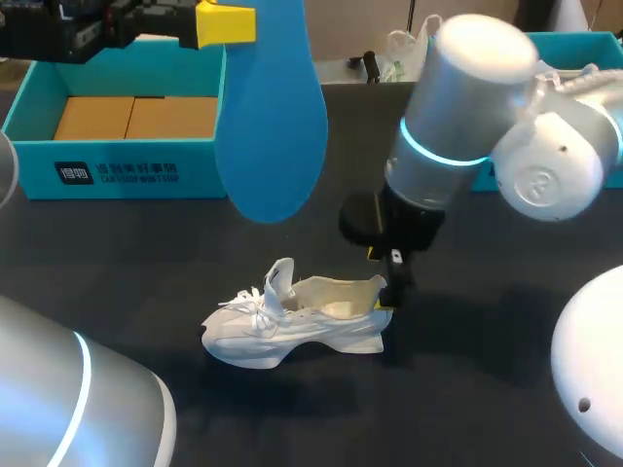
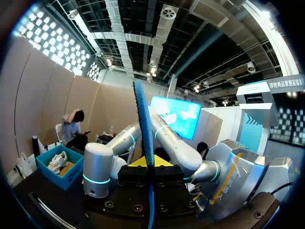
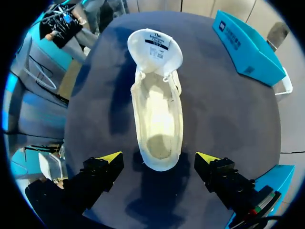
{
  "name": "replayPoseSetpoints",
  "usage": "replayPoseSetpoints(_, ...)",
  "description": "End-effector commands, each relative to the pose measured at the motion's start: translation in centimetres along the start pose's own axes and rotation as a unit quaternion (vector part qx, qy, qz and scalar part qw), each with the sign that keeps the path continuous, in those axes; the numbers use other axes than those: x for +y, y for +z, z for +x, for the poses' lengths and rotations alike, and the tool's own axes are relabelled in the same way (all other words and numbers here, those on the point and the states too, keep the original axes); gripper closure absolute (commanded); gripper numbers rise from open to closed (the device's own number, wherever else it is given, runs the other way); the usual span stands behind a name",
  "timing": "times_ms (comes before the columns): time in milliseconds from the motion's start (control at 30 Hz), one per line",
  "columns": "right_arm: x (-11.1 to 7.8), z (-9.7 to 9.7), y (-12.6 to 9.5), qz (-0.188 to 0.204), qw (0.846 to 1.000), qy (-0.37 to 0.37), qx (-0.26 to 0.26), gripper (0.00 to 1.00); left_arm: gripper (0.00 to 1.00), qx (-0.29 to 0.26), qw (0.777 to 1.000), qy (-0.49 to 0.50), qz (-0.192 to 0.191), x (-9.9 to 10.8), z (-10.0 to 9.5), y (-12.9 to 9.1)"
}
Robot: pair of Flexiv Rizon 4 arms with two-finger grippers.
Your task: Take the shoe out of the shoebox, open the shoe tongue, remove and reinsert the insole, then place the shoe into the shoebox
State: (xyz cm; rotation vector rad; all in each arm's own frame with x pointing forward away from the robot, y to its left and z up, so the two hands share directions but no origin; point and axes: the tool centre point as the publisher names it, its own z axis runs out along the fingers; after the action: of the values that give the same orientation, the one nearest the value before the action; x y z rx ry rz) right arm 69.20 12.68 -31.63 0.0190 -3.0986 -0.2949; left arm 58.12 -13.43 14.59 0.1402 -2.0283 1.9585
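Your left end effector point(image 2: 151, 164) pinches the probably floppy insole point(image 1: 271, 117) near its middle; right end effector point(image 3: 158, 160) is spread astride the light shoe point(image 1: 292, 326), so I'd grip its stiffer heel.

This is a robot manipulation station, the sort set up in a lab or on a demonstration stand; the table alone does not show which. Two bulky grey-white industrial arms with glowing cyan joint rings, the left arm point(image 1: 68, 399) and the right arm point(image 1: 467, 107), lean in over a dark matte table point(image 1: 117, 253). The few things on it are shoe goods rather than tools or household clutter. There is one white sneaker point(image 1: 292, 326), with a blue insole point(image 1: 273, 126) held up above it. An open teal shoebox point(image 1: 127, 165) lined with brown cardboard point(image 1: 136, 117) and a second teal box point(image 1: 584, 44) stand along the far edge.
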Motion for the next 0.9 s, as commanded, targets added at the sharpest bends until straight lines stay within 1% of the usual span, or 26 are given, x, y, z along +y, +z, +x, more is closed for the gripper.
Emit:
replayPoseSetpoints(33, 0.9, -0.1, 1.0, 0.097, 0.995, -0.003, -0.005, 0.0, 1.0, 0.001, 1.0, 0.0, -0.002, -0.1, -0.1, 0.0)
replayPoseSetpoints(233, 1.0, 0.1, 1.7, 0.092, 0.996, -0.001, -0.012, 0.0, 1.0, 0.001, 1.0, 0.0, -0.002, -0.1, -0.1, 0.0)
replayPoseSetpoints(367, 1.3, 0.0, 1.2, 0.086, 0.996, -0.004, -0.017, 0.0, 1.0, 0.001, 1.0, 0.0, -0.002, -0.1, -0.1, 0.0)
replayPoseSetpoints(533, 2.4, -1.3, 0.4, 0.083, 0.996, -0.022, -0.026, 0.0, 1.0, 0.001, 1.0, 0.0, -0.002, -0.1, -0.1, 0.0)
replayPoseSetpoints(633, 3.3, -2.3, 0.4, 0.083, 0.996, -0.037, -0.024, 0.0, 1.0, 0.001, 1.0, 0.0, -0.002, -0.1, -0.1, 0.0)
replayPoseSetpoints(800, 4.5, -3.7, 1.6, 0.085, 0.995, -0.059, -0.009, 0.0, 1.0, 0.001, 1.0, 0.0, -0.002, -0.1, -0.1, 0.0)
replayPoseSetpoints(900, 4.7, -4.3, 2.5, 0.086, 0.994, -0.067, -0.003, 0.0, 1.0, 0.001, 1.0, 0.0, -0.002, -0.1, -0.1, 0.0)
